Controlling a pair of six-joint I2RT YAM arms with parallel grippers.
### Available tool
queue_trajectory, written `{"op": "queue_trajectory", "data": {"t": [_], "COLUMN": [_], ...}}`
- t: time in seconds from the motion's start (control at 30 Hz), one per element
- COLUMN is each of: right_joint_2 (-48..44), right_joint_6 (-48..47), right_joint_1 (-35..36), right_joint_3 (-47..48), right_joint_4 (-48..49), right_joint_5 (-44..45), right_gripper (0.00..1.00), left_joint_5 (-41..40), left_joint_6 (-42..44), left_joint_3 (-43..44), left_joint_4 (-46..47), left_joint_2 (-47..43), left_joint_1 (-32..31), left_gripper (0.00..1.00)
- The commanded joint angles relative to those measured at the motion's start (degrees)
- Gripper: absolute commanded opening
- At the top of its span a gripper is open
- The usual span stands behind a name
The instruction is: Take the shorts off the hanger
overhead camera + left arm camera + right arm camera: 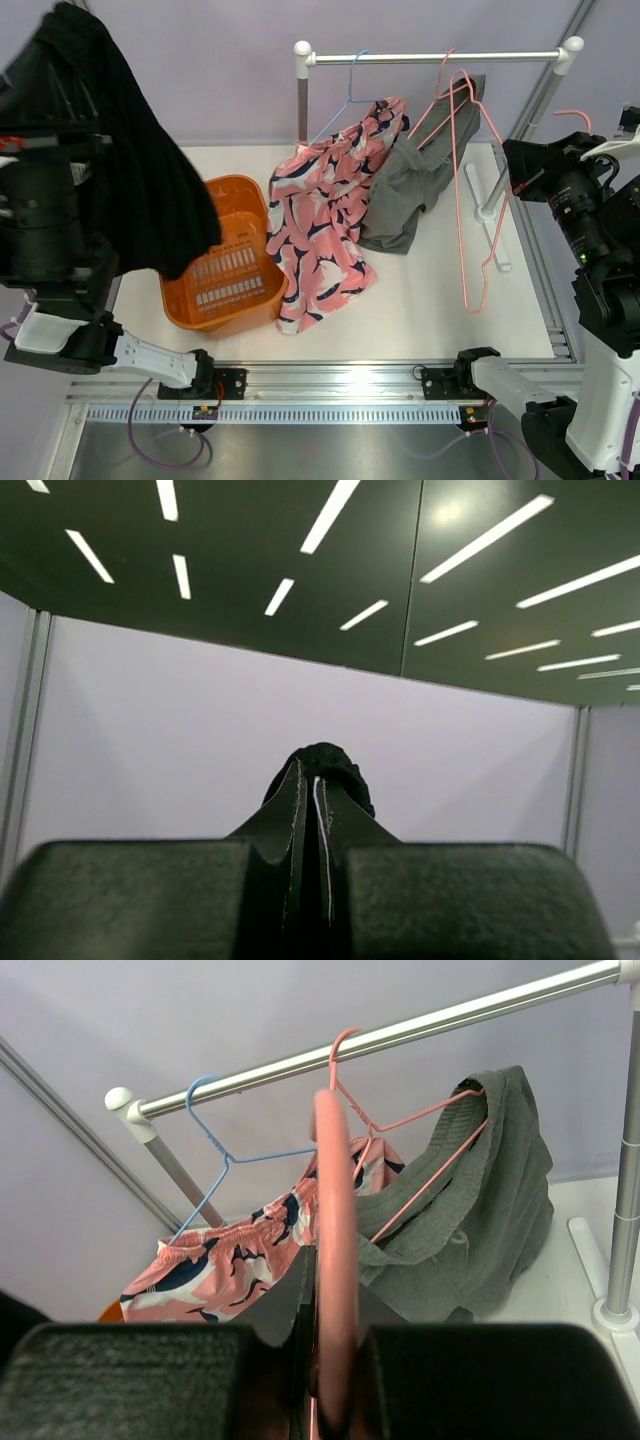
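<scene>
At the far left, raised high, the left gripper [312, 780] has its fingers pressed together on a fold of the black shorts [130, 170], which hang down from it, free of any hanger, above the left end of the table [420, 300]. On the right side, the right gripper [335, 1305] is clamped on the thick bar of a pink hanger [336, 1180]. From above we think this bare hanger juts leftward from it, though the grip point is hard to make out there. Beyond it runs the rail [430, 57], which carries grey shorts [420, 180] and, to their left, patterned pink shorts [325, 230] on a blue hanger [350, 85]. An orange basket [255, 215] sits just left of the patterned pair.
</scene>
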Motion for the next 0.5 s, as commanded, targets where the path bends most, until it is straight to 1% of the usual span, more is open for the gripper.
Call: {"op": "queue_trajectory", "data": {"t": [0.0, 0.03, 0.07, 0.1, 0.13, 0.17, 0.2, 0.23, 0.27, 0.33, 0.37, 0.4, 0.43, 0.47], "right_joint_2": [0.2, 0.3, 0.2, 0.1, -0.1, -0.1, -0.1, 0.0, 0.2, 0.7, 0.8, 1.0, 1.2, 1.3], "right_joint_6": [-0.3, -0.4, -0.4, -0.4, -0.3, -0.2, -0.2, -0.3, -0.2, -0.4, -0.3, -0.5, -0.6, -0.6], "right_joint_1": [0.1, 0.1, 0.1, 0.1, 0.1, 0.2, 0.1, 0.1, 0.1, 0.1, 0.1, 0.1, 0.1, 0.0], "right_joint_3": [0.0, -0.3, -0.6, -0.8, -1.1, -1.1, -1.1, -0.6, -0.3, 1.0, 1.2, 1.5, 2.1, 2.4], "right_joint_4": [0.9, 1.0, 0.9, 0.9, 0.7, 0.6, 0.5, 0.2, -0.5, -1.3, -1.8, -2.1, -2.3, -2.9], "right_joint_5": [-1.6, -1.5, -1.5, -1.6, -1.6, -1.8, -2.0, -2.2, -2.3, -3.0, -3.1, -3.0, -3.0, -3.0], "right_gripper": [0.00, 0.00, 0.00, 0.00, 0.00, 0.00, 0.00, 0.00, 0.00, 0.00, 0.00, 0.00, 0.00, 0.00], "left_joint_5": [-1.8, -2.4, -3.7, -4.2, -4.3, -3.3, -2.8, -2.5, -1.8, -0.9, -0.3, -0.1, 1.0, 2.1], "left_joint_6": [2.3, 0.9, -3.4, -6.5, -14.2, -17.9, -21.8, -27.0, -28.9, -32.9, -33.8, -34.9, -38.2, -40.5], "left_joint_3": [-9.9, -12.8, -17.3, -19.0, -20.5, -21.7, -22.9, -23.2, -23.2, -22.5, -21.7, -19.0, -17.1, -14.8], "left_joint_4": [5.4, 5.0, 4.3, 1.0, -1.5, -4.6, -10.1, -11.9, -13.7, -18.0, -21.0, -22.6, -24.3, -27.2], "left_joint_2": [-2.7, -4.0, -6.1, -7.1, -8.2, -9.9, -10.5, -10.8, -10.8, -10.2, -8.9, -8.2, -7.2, -6.3], "left_joint_1": [1.0, 2.4, 6.0, 8.1, 10.8, 16.1, 18.4, 21.0, 25.0, 28.5, 31.5, 33.3, 37.7, 40.5], "left_gripper": [0.00, 0.00, 0.00, 0.00, 0.00, 0.00, 0.00, 0.00, 0.00, 0.00, 0.00, 0.00, 0.00, 0.00]}}
